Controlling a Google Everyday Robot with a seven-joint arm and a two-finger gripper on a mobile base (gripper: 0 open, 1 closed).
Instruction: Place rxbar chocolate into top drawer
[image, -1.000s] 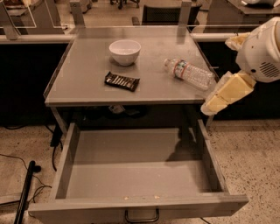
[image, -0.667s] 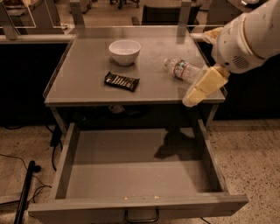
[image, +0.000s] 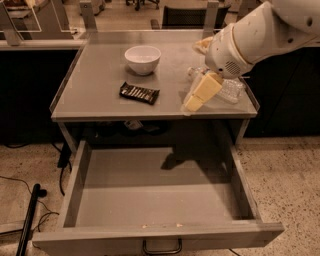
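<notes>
The rxbar chocolate (image: 139, 93) lies flat on the tabletop (image: 95, 82), towards its near edge and a little left of centre, its long side running roughly left to right with a slight slant. The white bowl (image: 143, 59) stands just beyond it on the far side, apart from it. The claw (image: 193, 103) hangs over the near right part of the tabletop, pointing down and to the left, well to the right of the bar and touching nothing; it is fully open. A clear water bottle (image: 229, 90) lies on its side just behind the arm, partly hidden by it. The top drawer (image: 150, 200) below is pulled fully out towards the near side, its dark handle (image: 162, 247) at the front. The bar looks light and thin, with a glossy wrapper that may slide on the smooth metal and crinkle under pressure. The contents probably give a little, so a moderate squeeze should do. The sensible hold is from above across the short width, near the middle of its length, so that it hangs level. The low profile means the claw must come down almost to the surface, and the bowl nearby leaves little room on the far side.
</notes>
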